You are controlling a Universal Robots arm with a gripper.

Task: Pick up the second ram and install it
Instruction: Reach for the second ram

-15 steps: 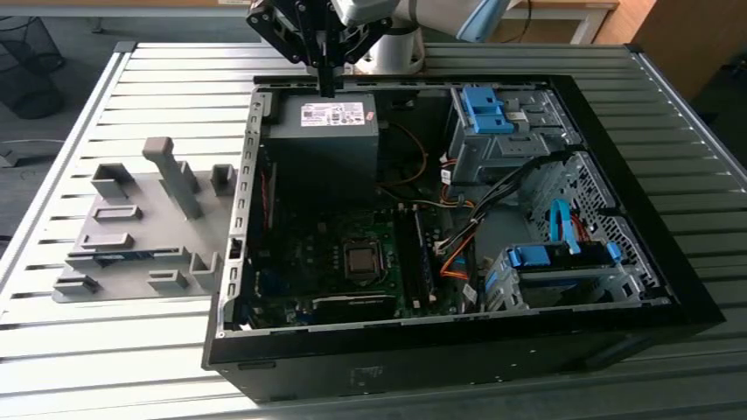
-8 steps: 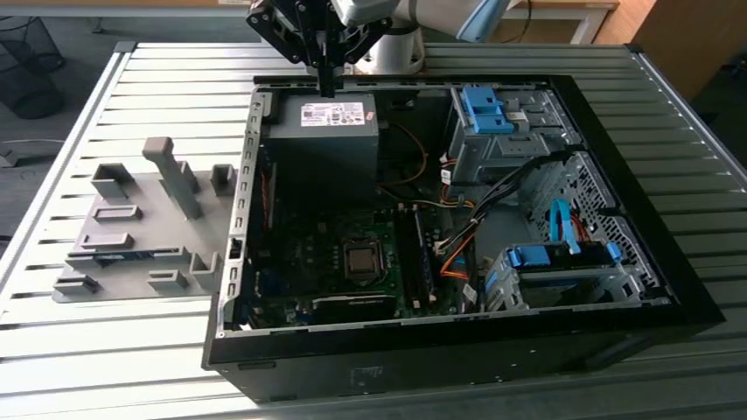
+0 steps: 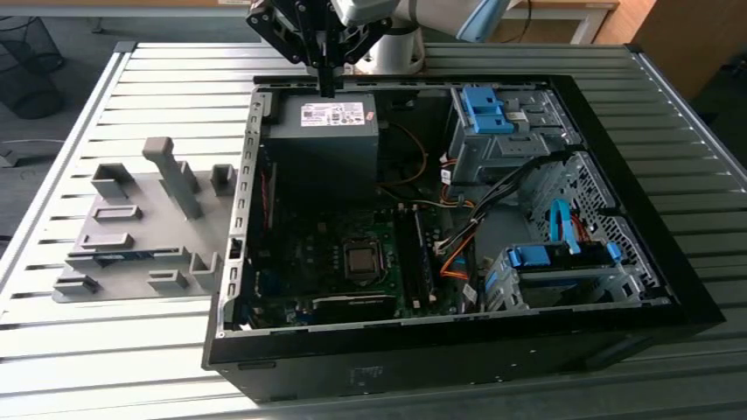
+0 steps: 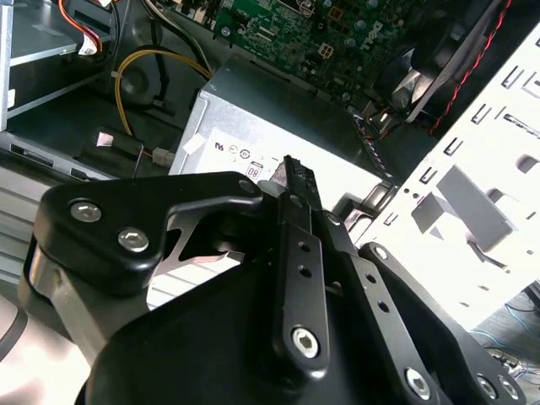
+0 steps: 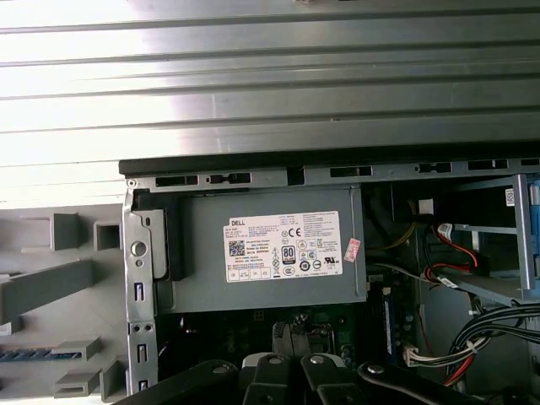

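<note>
Second ram (image 3: pixel 117 255), a thin flat blue circuit-board stick, isn't in my grasp. The black two-finger gripper (image 3: pixel 327 85) is clenched on nothing, its tips pointing down over the rear edge of the grey metal power supply box (image 3: pixel 324 131) inside the open black computer case (image 3: pixel 408 359). The stick lies in a slot of the grey plastic fixture (image 3: pixel 129 188) on the slatted metal table (image 3: pixel 117 350), beside the case on the exterior view's left, well apart from the gripper. For a clean pick, I judge the jaws should spread, straddle its middle squarely and lift straight up.
</note>
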